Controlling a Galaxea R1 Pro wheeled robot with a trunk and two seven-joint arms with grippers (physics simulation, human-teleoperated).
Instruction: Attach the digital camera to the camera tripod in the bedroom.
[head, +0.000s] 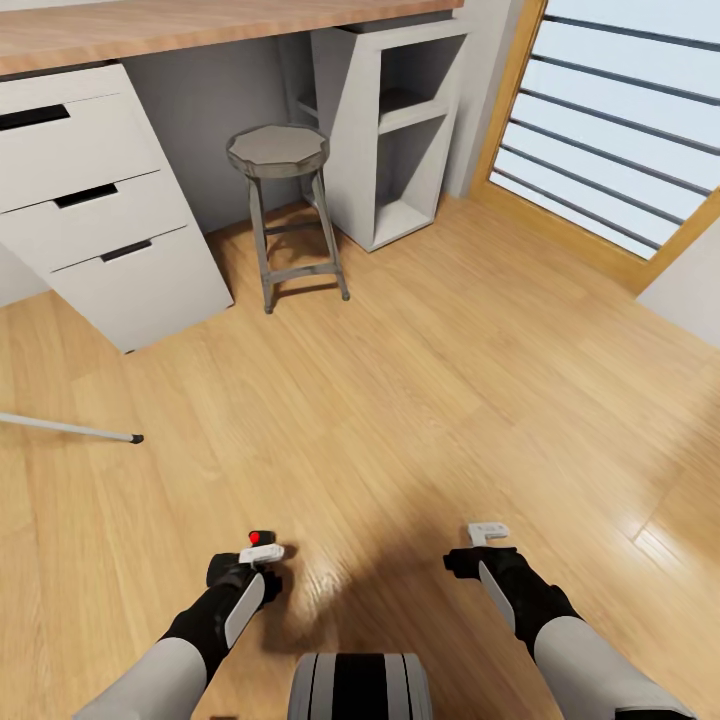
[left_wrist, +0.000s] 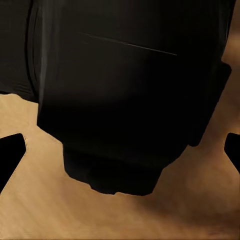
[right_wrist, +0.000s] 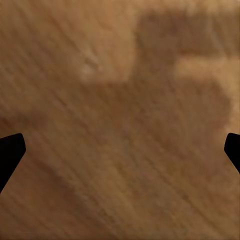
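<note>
- We see our left gripper (head: 262, 553) low at the left of the head view, above the floor (head: 420, 400). A red button shows at its tip, so the camera (head: 261, 538) sits there.
- In the left wrist view the camera (left_wrist: 130, 95) is a big black body close before the lens; the fingertips (left_wrist: 11, 150) show only as dark corners at the two edges. The left claw is wide open, not yet closed on the camera.
- Our right gripper (head: 488, 533) hangs over bare planks at the right. In the right wrist view its fingertips (right_wrist: 10, 150) stand far apart at the edges, with only wood floor (right_wrist: 120, 130) between them: wide and holding nothing.
- A thin silver tripod (head: 70, 429) leg with a black foot lies in from the left edge of the head view, well apart from both grippers.
- Ahead stands a wood-topped desk (head: 200, 20) with a white drawer unit (head: 90, 200), a round grey stool (head: 285, 200) beneath it, and a white shelf (head: 390, 130) beside that.
- At the right is a wood-framed window (head: 620, 130) with dark bars.
</note>
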